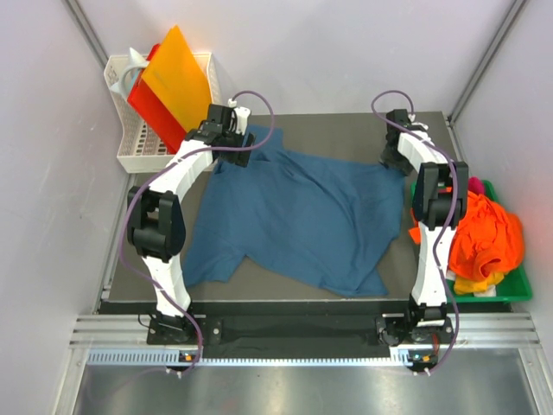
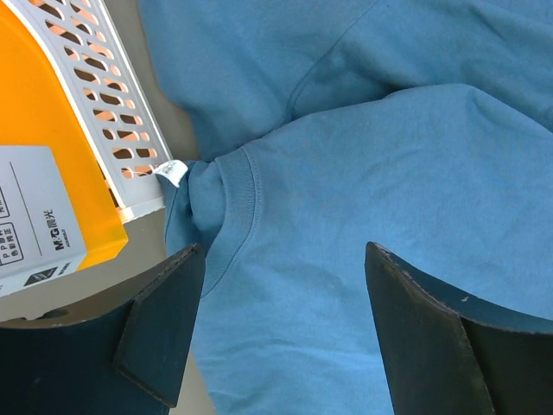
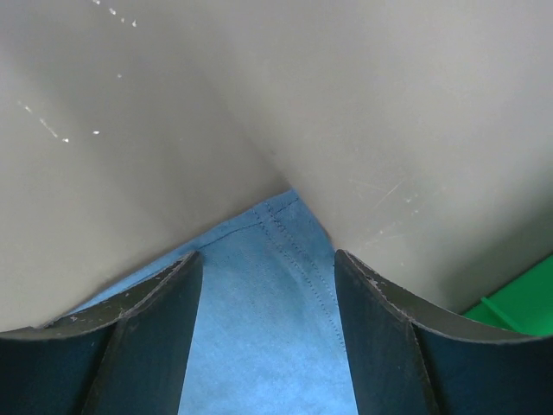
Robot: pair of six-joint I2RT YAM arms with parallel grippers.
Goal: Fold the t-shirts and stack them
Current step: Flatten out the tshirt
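Observation:
A dark teal-blue t-shirt (image 1: 302, 216) lies spread and rumpled on the grey table. My left gripper (image 1: 238, 143) hovers over its far left part, jaws open (image 2: 283, 259), with the ribbed collar (image 2: 242, 199) and its white label (image 2: 173, 171) just ahead of the fingers. At the shirt's far right corner my right gripper (image 1: 393, 160) is open (image 3: 268, 259) astride the stitched hem corner (image 3: 285, 233), with nothing gripped. More t-shirts sit bunched in a pile at the right: orange (image 1: 488, 229), a bit of magenta-pink (image 1: 475, 183) and yellow (image 1: 471, 284).
The pile rests in a green tray (image 1: 518, 292) by the table's right edge, also showing as a green tray corner (image 3: 518, 303). A white slotted basket (image 1: 130, 147) with orange and red folders (image 1: 177, 73) stands at the far left, close to the left fingers (image 2: 112, 95).

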